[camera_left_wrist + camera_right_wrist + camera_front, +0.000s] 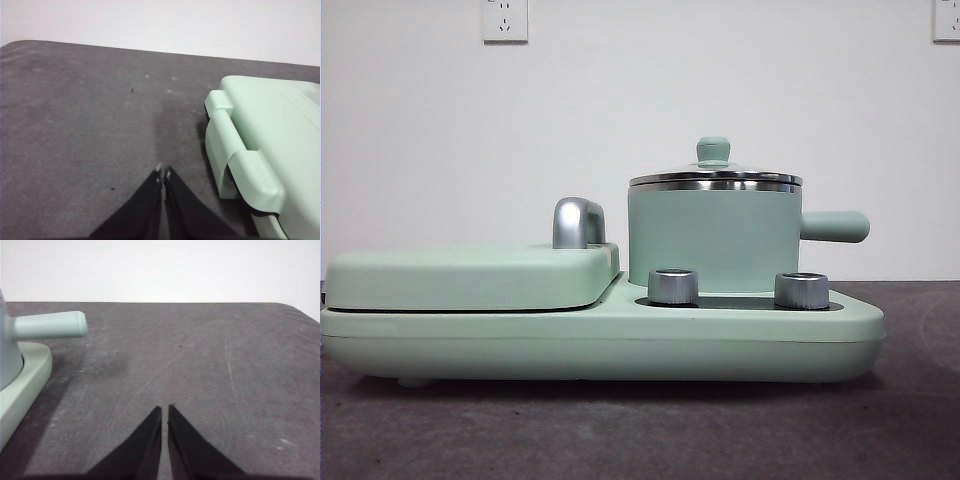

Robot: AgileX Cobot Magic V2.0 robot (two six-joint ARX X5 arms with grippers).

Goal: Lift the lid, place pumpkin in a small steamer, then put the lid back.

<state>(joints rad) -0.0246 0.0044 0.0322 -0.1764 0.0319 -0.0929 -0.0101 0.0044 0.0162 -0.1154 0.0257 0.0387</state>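
Pincer on our left (163, 175) hangs pressed shut and empty over bare grey counter (90, 125) beside the flat green cover (265, 125); further right the lid (715, 178) sits closed on the small steamer (712, 240), which stands on the appliance base (600, 345), and the right pincer (164, 410), equally shut and empty, waits beyond the steamer's side handle (47, 325). We see no pumpkin anywhere. We judge the small lid knob (713, 149) the main risk: an off-centre pinch could let the glass lid slip and drop.

A wide green appliance base (600, 345) sits on the grey table (620, 430), flat cover (470, 275) left, two silver knobs (673, 286) right; wall sockets (505, 20) behind.
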